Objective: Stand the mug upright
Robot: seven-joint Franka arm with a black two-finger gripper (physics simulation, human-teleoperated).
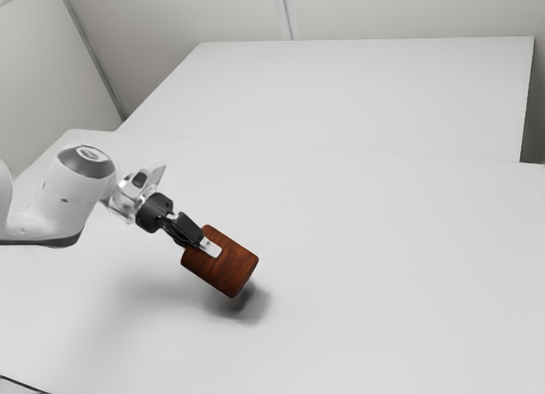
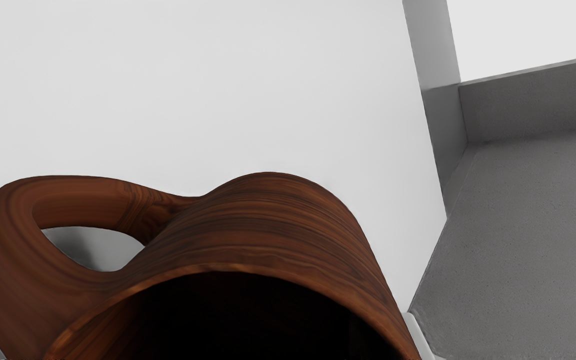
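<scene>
Tilted in the air just over the table, the reddish-brown wooden mug (image 1: 228, 265) has its lower end toward the exterior view's lower right. My gripper (image 1: 209, 247) reaches it from the upper left, one pale fingertip lying along the mug's side near its upper end. In the wrist view the mug (image 2: 278, 225) has its dark open mouth toward my hand, and its handle sticks out from its side. My gripper (image 2: 208, 350) holds the mug there, with a pale finger edge beside the wall away from the handle; the other finger is hidden.
The white table (image 1: 383, 283) extends around the mug, whose soft shadow falls on it below. Another white surface (image 1: 358, 96) adjoins the table's far side, with pale walls behind. A dark cable (image 1: 24, 385) lies at the exterior view's lower left corner.
</scene>
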